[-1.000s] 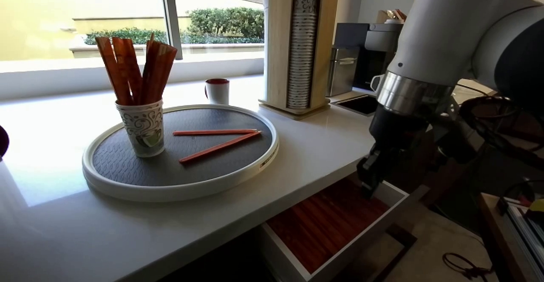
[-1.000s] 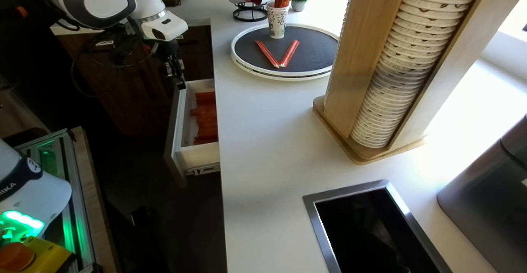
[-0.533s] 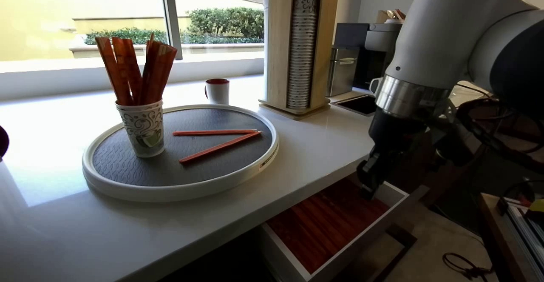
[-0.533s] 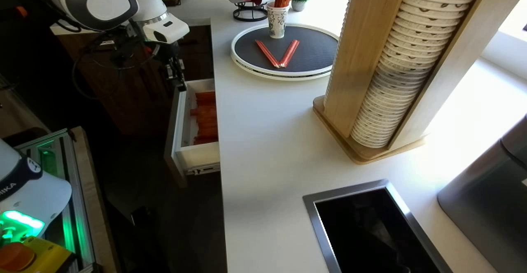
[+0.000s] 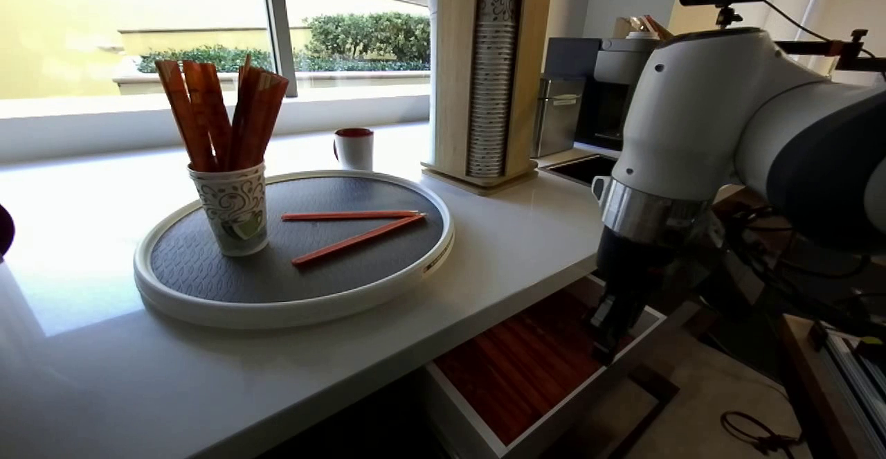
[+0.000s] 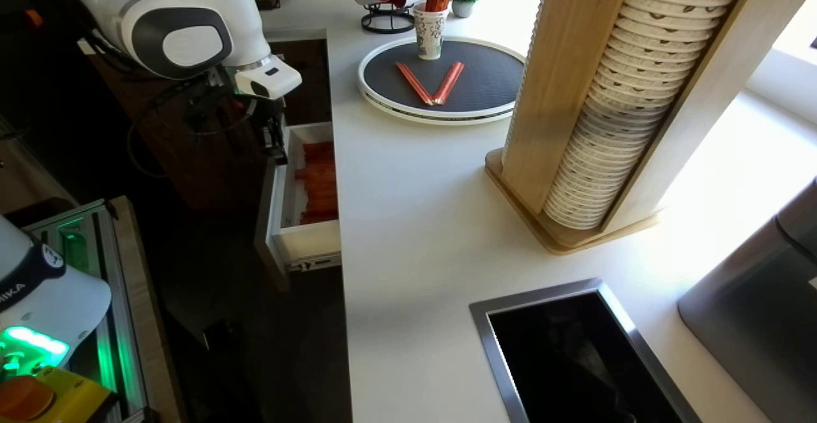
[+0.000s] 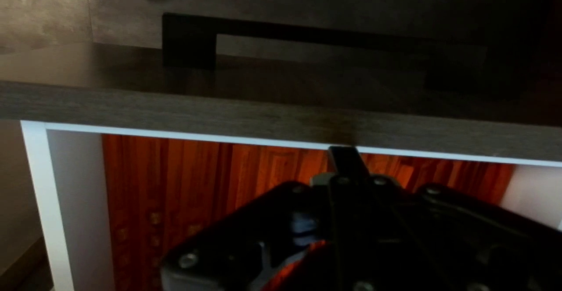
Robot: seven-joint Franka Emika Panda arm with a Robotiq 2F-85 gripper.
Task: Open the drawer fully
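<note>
Beyond the front edge of the counter (image 5: 512, 237), in an exterior view, the drawer (image 5: 462, 403) juts well out, its long axis running along that edge, its front facing away. Just outside that edge, in an exterior view, a metal runner (image 6: 314, 261) shows below the drawer's side; most of the opening looks done, but whether any travel is left I cannot tell. Through the wrist view, the gripper (image 7: 344, 150) is drawn together, nothing visible between its tips, over the inner edge of the front panel (image 7: 219, 117); the handle (image 7: 285, 32) lies parallel, ungripped. Any remaining travel likely wants an outward push.
</note>
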